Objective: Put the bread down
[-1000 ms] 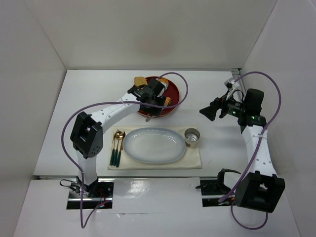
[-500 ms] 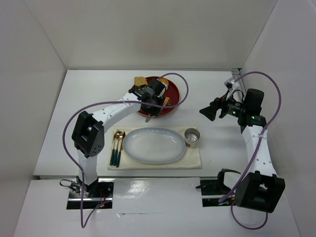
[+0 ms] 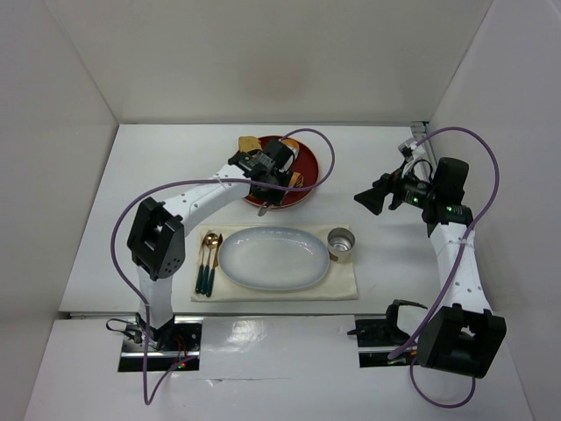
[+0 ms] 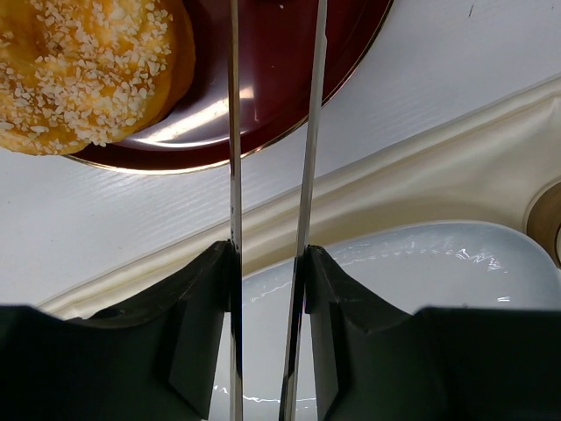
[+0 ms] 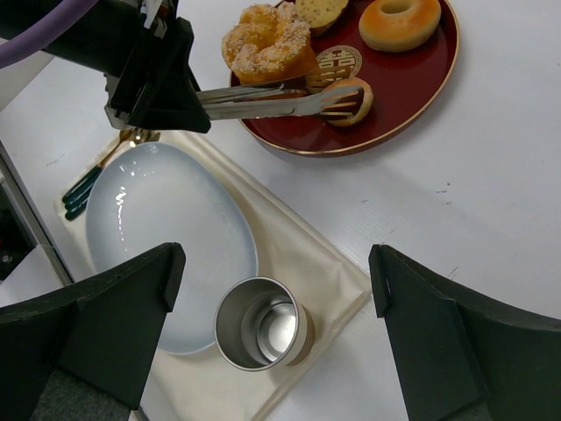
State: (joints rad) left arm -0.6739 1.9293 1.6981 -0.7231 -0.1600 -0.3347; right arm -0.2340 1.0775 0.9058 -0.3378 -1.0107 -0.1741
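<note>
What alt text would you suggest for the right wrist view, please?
The left end effector holds metal tongs whose tips are at a small bun on a red tray; nearer lie a white plate and metal cup.

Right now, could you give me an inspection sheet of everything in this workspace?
Surface: white table, with a cream mat on it.
Job's things: bread at the tips of the tongs, within the red tray; oval plate bare.
Clutter: sugared pastry, donut, metal cup, spoon and fork.
Grippers: left gripper shut on the tongs; right gripper open, holding nothing.
Cables: purple cables loop off both arms.
Surroundings: white walls.
</note>
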